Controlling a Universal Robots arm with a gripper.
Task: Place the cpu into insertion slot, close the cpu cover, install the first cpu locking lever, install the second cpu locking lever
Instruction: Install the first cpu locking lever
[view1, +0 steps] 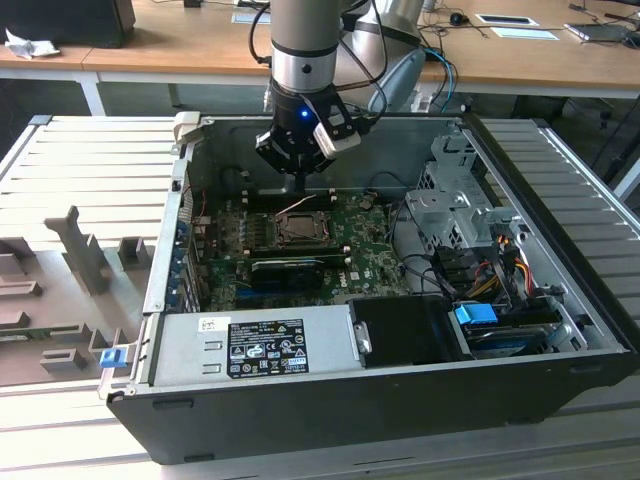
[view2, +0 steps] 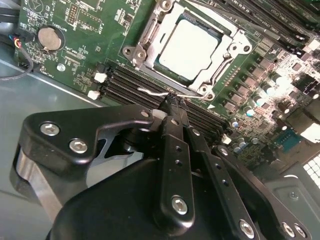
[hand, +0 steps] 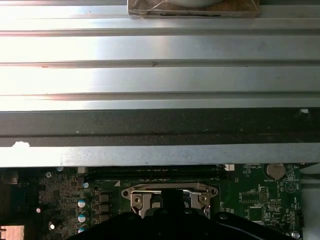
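Gripper (view2: 172, 102), fingers together, at a thin wire locking lever (view2: 150, 93) beside the cpu cover (view2: 227, 50); the lever looks springy and slippery, best hooked near its free end.

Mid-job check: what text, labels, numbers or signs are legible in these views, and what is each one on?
power supply label, exterior view: black-and-white print, too small to read.
small white sticker next to it: too small to read.
motherboard, second wrist view: white printed markings, too blurred to read.
cpu, second wrist view: top washed out by glare, no marking legible.
No text can be quoted from any view.
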